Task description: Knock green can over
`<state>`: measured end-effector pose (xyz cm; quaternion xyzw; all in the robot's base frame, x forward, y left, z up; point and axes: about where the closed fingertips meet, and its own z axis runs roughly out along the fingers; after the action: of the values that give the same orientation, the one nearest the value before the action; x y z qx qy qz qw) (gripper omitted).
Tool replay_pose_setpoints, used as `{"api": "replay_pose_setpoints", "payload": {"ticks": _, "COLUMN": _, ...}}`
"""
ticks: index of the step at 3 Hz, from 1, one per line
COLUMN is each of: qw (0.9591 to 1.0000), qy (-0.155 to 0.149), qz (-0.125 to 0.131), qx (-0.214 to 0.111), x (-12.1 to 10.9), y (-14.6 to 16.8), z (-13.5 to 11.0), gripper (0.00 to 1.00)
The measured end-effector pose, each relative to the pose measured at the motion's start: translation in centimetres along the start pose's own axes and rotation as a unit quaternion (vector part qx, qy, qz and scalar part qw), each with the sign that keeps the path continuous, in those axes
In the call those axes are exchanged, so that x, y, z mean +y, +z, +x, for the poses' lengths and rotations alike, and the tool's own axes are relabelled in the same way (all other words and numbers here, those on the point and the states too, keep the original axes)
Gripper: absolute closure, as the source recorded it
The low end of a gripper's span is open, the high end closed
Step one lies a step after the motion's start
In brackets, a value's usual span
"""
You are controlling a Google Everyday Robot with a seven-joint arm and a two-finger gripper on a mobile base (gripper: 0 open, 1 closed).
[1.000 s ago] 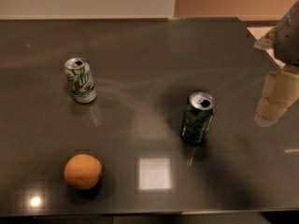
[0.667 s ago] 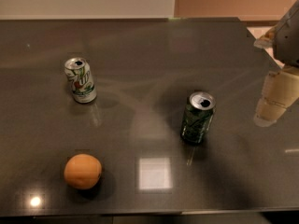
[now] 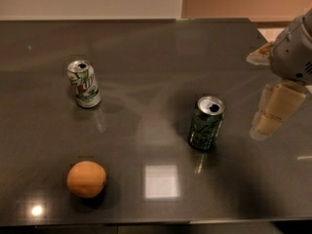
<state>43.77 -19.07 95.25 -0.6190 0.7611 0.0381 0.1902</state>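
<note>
the green can (image 3: 206, 123) stands upright on the dark worktop (image 3: 146, 48), right of centre, with its silver top and tab hole facing up. nothing touches it. the claw (image 3: 267, 123) hangs to its right, near but apart, with a strip of bare worktop between them.

the step in hand looks like the approach before the push. to do it well, the claw should come in from the right and meet the can high on its wall, near the rim. a low contact would likely slide the can along the glossy surface instead of tipping it. a short, firm sideways sweep to the left should do, stopped once the can goes over. a toppled can may roll, and there is room on that side for it.

the white can (image 3: 84, 83) stands well away at the far left and the orange (image 3: 86, 179) sits at the near left, so neither lies close to the push line.

the arm enters from the right edge. its grey housing (image 3: 295, 52) is up high, and the tan claw slants down and leftward toward the worktop. whether the claw is open or closed i cannot tell. it holds nothing that shows.
</note>
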Motion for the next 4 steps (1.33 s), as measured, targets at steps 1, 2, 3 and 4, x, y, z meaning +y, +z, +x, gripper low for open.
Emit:
{"api": "replay_pose_setpoints", "payload": {"ticks": 1, "qw": 0.9981, "qy": 0.000, "qz": -0.026, "qx": -0.056, "x": 0.9, "y": 2.0, "z": -0.9, "gripper": 0.00}}
{"api": "replay_pose_setpoints", "payload": {"ticks": 2, "qw": 0.9937, "qy": 0.003, "qz": -0.037, "qx": -0.106, "x": 2.0, "y": 3.8, "z": -2.2, "gripper": 0.00}}
{"api": "replay_pose_setpoints", "payload": {"ticks": 3, "qw": 0.9894, "qy": 0.004, "qz": -0.045, "qx": -0.138, "x": 2.6, "y": 5.4, "z": -3.7, "gripper": 0.00}}
{"api": "replay_pose_setpoints", "payload": {"ticks": 4, "qw": 0.9855, "qy": 0.009, "qz": -0.054, "qx": -0.161, "x": 3.0, "y": 6.8, "z": -5.0, "gripper": 0.00}}
